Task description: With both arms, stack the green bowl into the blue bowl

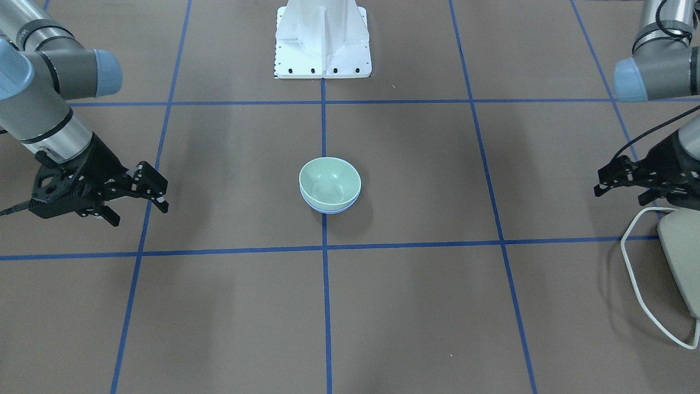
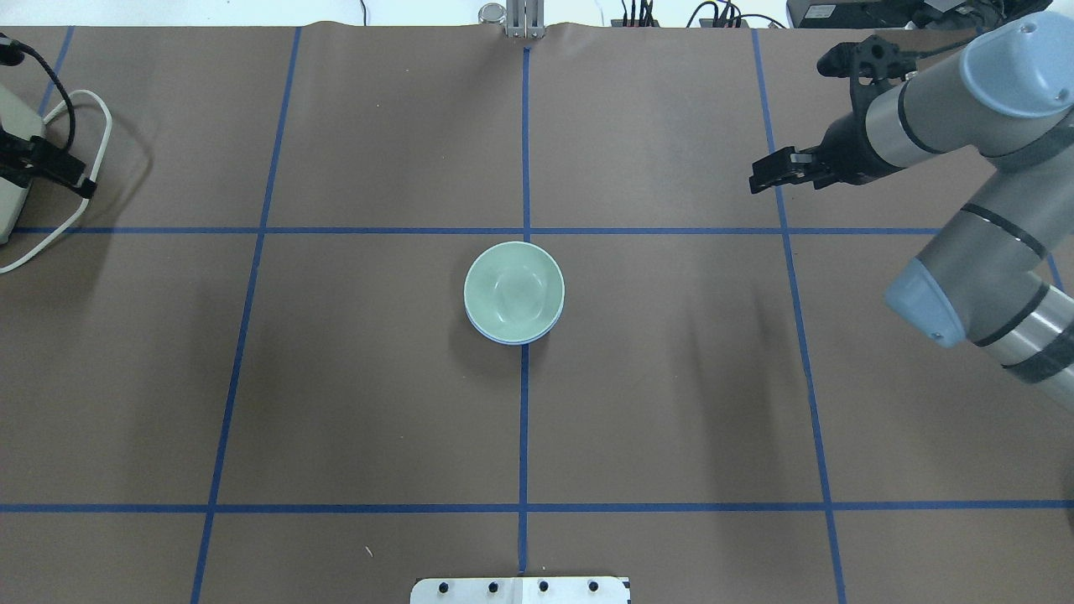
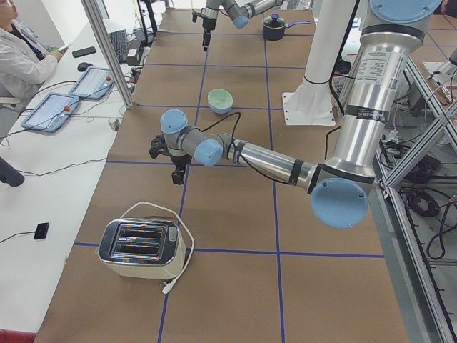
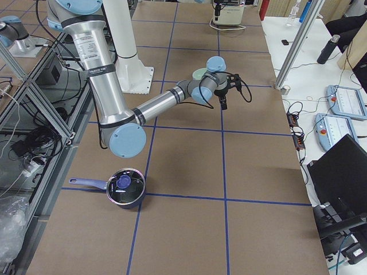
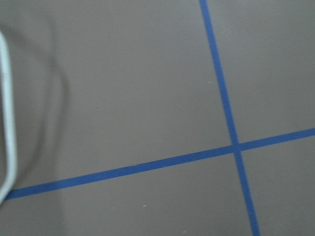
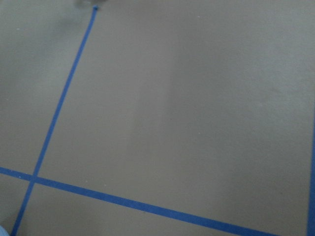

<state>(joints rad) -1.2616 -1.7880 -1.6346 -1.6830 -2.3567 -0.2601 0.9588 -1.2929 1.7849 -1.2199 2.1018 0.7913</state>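
Observation:
The pale green bowl [image 1: 330,181] sits nested inside the light blue bowl [image 1: 328,209] at the table's centre; only a thin blue rim shows under it. The overhead view shows the same green bowl [image 2: 513,291] and blue rim [image 2: 482,329]. My right gripper [image 1: 139,214] hangs open and empty far to the bowls' side, also in the overhead view [image 2: 768,174]. My left gripper [image 1: 620,196] is open and empty at the opposite side, next to the toaster. Both wrist views show bare table and blue tape lines, the left one also the toaster's white cable.
A cream toaster [image 1: 683,257] with a looped white cable [image 1: 637,276] stands by my left gripper. A dark pot with a lid [image 4: 125,186] sits at the table's right end. The white pedestal [image 1: 322,44] stands behind the bowls. Operators' desks border the far side.

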